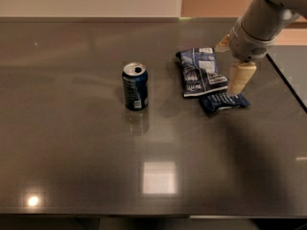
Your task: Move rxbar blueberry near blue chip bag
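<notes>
**Bar lies released beside the chip bag, fingers spread above**

Far to the left of the fingers, well apart from them, a blue soda can (135,86) stands upright on the dark, glossy table (67,147). Its opened top faces up, and its faint reflection falls on the surface in front of it.

Much closer to the fingers lies the blue chip bag (200,72), crinkled and flat on the table, with white panels and print on its face. Its right edge runs just left of the line between the two fingertips.

The rxbar blueberry (223,101) rests flat on the table just below the nearer fingertip, slightly to its left. It is a small navy wrapper with white lettering. Its upper left end touches or slightly overlaps the bag's lower right corner; which of the two cannot be told.

The gripper (227,69) hangs over the right side of the table, at the end of the grey arm (261,28) that comes in from the upper right corner. Its two cream fingers (240,76) are spread wide and grasp nothing. One points down at the bar's right half, its tip just above the wrapper. The other sticks out by the bag's upper right corner.

To the right of the fingers, the table's dark edge runs diagonally toward the lower right.
</notes>
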You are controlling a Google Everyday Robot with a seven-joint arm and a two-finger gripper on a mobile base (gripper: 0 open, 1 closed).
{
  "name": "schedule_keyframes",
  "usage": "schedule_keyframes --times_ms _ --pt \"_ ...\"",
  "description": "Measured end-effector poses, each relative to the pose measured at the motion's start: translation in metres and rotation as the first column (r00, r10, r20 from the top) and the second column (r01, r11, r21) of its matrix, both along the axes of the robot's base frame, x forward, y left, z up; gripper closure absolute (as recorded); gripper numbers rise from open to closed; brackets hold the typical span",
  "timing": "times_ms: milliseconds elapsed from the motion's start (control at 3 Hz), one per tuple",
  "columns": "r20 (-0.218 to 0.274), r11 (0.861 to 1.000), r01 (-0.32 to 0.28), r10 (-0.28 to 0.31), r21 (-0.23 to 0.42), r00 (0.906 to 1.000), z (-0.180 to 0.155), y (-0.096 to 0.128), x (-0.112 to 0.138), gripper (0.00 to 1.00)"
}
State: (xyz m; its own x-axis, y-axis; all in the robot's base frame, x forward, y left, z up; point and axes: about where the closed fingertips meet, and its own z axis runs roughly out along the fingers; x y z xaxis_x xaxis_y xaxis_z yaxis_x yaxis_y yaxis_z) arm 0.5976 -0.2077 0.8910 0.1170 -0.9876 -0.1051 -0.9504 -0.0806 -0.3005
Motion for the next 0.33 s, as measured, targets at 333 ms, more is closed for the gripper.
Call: schedule_keyframes --times_ms 333 --pt "0.000 1.000 0.000 0.000 0.000 1.0000 -0.0001 0.0000 0.0000 0.00"
